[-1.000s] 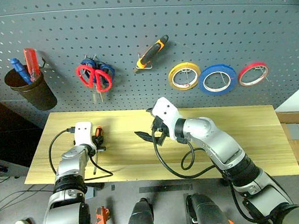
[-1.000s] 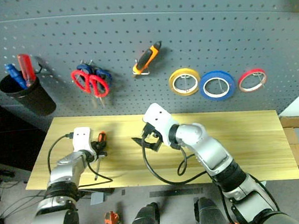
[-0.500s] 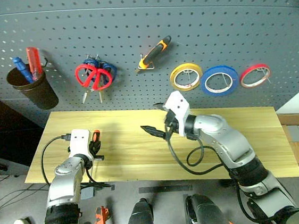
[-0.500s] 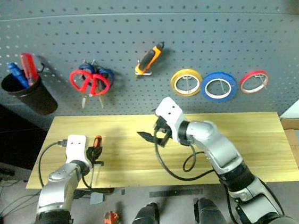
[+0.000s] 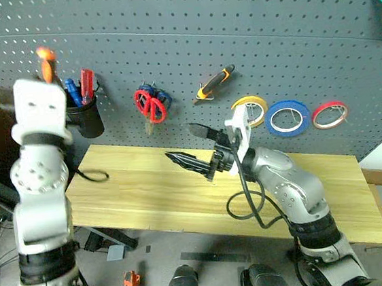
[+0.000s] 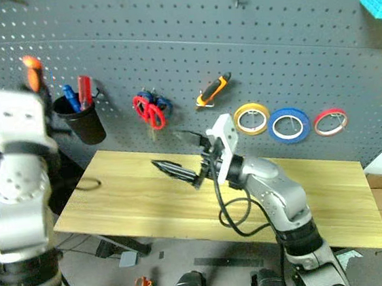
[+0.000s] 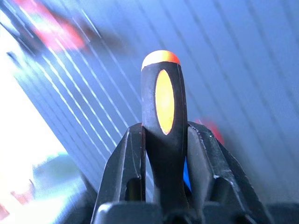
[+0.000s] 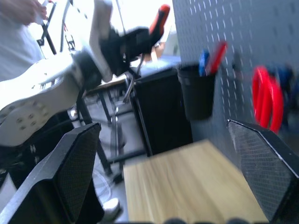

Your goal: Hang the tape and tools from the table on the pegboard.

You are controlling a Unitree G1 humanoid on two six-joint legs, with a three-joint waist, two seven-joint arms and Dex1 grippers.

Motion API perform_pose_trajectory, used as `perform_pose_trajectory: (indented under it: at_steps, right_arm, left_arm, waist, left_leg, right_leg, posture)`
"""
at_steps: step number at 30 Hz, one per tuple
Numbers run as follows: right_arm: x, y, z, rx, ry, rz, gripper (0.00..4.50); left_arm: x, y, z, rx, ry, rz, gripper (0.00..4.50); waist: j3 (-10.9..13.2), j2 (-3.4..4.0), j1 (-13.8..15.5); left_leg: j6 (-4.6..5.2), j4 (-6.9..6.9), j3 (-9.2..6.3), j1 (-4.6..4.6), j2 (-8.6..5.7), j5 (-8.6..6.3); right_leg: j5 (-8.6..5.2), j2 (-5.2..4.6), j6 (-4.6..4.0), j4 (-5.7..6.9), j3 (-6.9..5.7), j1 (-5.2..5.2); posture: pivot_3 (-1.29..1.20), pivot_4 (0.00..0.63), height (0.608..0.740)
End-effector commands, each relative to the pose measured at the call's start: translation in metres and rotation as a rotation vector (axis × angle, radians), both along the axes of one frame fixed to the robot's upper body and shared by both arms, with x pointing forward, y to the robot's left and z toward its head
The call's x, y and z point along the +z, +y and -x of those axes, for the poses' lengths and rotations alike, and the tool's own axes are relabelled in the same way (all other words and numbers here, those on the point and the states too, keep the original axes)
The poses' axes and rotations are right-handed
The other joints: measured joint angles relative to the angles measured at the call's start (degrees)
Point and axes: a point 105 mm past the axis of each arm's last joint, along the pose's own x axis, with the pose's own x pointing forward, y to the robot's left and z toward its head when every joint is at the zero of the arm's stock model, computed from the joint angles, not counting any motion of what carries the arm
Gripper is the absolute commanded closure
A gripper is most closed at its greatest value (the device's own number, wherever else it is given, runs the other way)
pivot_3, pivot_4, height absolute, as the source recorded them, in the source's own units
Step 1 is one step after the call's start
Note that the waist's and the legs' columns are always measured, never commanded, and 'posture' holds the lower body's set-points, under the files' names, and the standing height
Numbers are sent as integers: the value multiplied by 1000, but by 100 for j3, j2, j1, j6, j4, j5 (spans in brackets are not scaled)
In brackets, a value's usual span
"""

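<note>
Far left, the left gripper (image 7: 161, 140) is raised high beside the black cup (image 5: 87, 120) on the pegboard (image 5: 167, 50), jaws clamped tight on an orange-and-black handle (image 7: 162, 107). That looks like a screwdriver. The handle's long axis is pointed up toward the board, so bare hooks are likely reached soonest by this arm; which hook is meant can't be told.

Next along, the red-handled scissors (image 5: 147, 102) are already hung over a blue-handled pair, then an orange-and-black knife-like tool (image 5: 213, 84).

Mid-table (image 5: 149, 195), the right gripper (image 5: 198, 147) is held level, pointed left, its 2 fingers spread fully wide on nothing.

Further right, the blue tape (image 5: 288, 117) is hung between yellow and red rings.
</note>
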Motion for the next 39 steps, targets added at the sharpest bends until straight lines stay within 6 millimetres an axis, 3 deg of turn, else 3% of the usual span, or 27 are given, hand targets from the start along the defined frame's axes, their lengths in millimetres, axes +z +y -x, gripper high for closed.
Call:
perform_pose_trajectory:
  at_steps: [1,7,11,15,23,35,39]
  right_arm:
    - [24,10,-5,-21,-85,-56,0]
    - [59,22,-22,-122,-167,-147,0]
    - [66,29,-28,-179,-205,-149,0]
    - [69,32,-33,-221,-214,-154,0]
    - [59,34,-31,-214,-189,-130,0]
    - [55,33,-32,-219,-176,-120,0]
    - [55,31,-33,-233,-168,-127,0]
  left_arm:
    - [47,14,-4,14,-122,-22,3653]
    - [80,31,-33,-25,-177,31,3653]
    - [76,37,-59,-97,-126,117,3653]
    - [55,38,-79,-172,-44,171,3653]
    - [28,43,-90,-173,2,209,3653]
    - [45,48,-81,-168,-104,209,3653]
    - [40,52,-79,-153,-112,212,3653]
  waist:
    - [-29,-6,8]
    - [-106,-5,59]
    - [-133,-6,65]
    - [-132,-5,61]
    - [-127,1,-29]
    - [-120,10,-88]
    - [-107,14,-90]
  left_leg:
    - [-1,-2,-4,1,2,5]
    - [-6,-7,-4,-7,5,12]
    - [-17,-9,-4,-11,5,18]
    - [-11,-10,1,-14,4,15]
    - [-1,-10,-2,-15,5,10]
    - [1,-9,-7,-13,5,10]
    - [1,-9,-8,-13,5,10]
  right_leg:
    - [3,6,-4,1,-3,-1]
    - [9,11,-13,6,-2,-15]
    - [10,11,-14,5,-2,-19]
    - [10,11,-14,2,-1,-20]
    - [9,13,-15,7,1,-24]
    - [9,15,-14,13,1,-23]
    - [9,15,-14,13,1,-23]
  posture:
    - [301,32,740]
    - [283,31,740]
    - [268,39,740]
    - [259,59,740]
    - [250,96,740]
    - [263,115,740]
    - [256,152,740]
